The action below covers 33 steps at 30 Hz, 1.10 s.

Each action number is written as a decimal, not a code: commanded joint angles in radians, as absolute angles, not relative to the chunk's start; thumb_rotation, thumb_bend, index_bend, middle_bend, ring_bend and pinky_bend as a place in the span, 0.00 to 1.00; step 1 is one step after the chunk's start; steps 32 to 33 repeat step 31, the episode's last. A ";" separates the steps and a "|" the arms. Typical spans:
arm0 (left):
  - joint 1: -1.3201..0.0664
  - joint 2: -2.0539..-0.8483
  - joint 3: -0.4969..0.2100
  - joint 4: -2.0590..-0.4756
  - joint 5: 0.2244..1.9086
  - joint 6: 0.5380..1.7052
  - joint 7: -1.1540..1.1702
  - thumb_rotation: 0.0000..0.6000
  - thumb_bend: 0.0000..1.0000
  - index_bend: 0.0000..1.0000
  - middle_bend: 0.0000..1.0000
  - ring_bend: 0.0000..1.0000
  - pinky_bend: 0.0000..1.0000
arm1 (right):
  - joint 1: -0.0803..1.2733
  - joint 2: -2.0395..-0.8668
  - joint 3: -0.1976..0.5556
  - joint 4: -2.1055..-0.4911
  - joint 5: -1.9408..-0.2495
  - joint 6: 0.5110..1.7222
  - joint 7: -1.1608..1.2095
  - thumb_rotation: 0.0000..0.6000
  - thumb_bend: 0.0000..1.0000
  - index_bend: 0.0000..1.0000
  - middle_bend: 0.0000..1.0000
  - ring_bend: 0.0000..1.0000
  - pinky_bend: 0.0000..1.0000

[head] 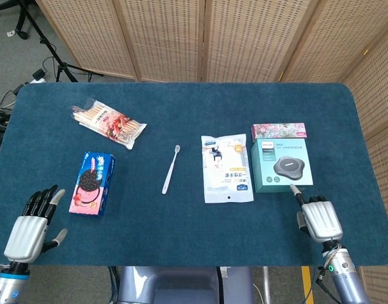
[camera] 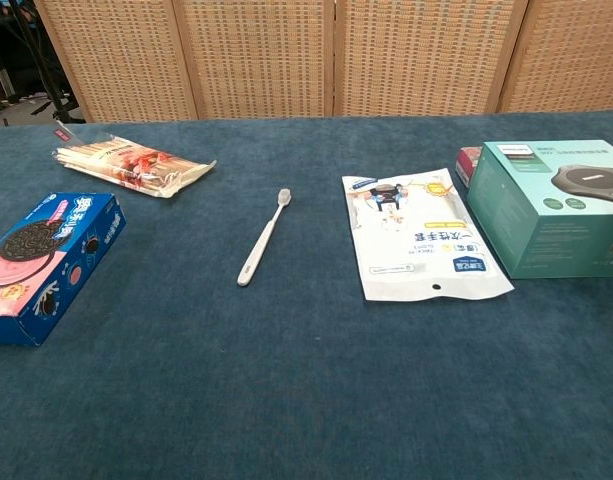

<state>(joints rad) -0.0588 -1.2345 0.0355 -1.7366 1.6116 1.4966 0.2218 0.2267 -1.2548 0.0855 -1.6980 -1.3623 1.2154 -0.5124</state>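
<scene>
My left hand (head: 30, 225) rests open at the table's near left corner, fingers spread, just short of a blue cookie box (head: 92, 183) (camera: 41, 265). At the near right, my right hand (head: 315, 218) holds nothing. One fingertip reaches toward the front edge of a teal speaker box (head: 281, 165) (camera: 556, 205), and I cannot tell if it touches. A pink flowered box (head: 279, 130) (camera: 468, 160) lies behind the teal one. Neither hand shows in the chest view.
A white pouch (head: 226, 168) (camera: 421, 245) lies left of the teal box. A white toothbrush (head: 171, 169) (camera: 263, 238) lies mid-table. A pack of disposable chopsticks (head: 109, 123) (camera: 131, 163) sits at the far left. Wicker screens stand behind the blue table (head: 194, 234).
</scene>
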 commanded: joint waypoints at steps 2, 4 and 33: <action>-0.059 -1.235 0.036 -1.736 1.612 1.495 0.223 1.00 0.26 0.00 0.00 0.00 0.07 | 0.255 -1.260 0.102 -1.722 -1.318 1.190 -0.557 1.00 0.67 0.00 0.64 0.45 0.36; -0.059 -1.236 0.036 -1.736 1.613 1.496 0.222 1.00 0.26 0.00 0.00 0.00 0.07 | 0.262 -1.262 0.104 -1.726 -1.304 1.186 -0.565 1.00 0.67 0.00 0.64 0.45 0.36; -0.064 -1.240 0.035 -1.726 1.604 1.486 0.217 1.00 0.26 0.00 0.00 0.00 0.08 | 0.314 -1.286 0.087 -1.703 -1.211 1.169 -0.580 1.00 0.67 0.00 0.64 0.45 0.36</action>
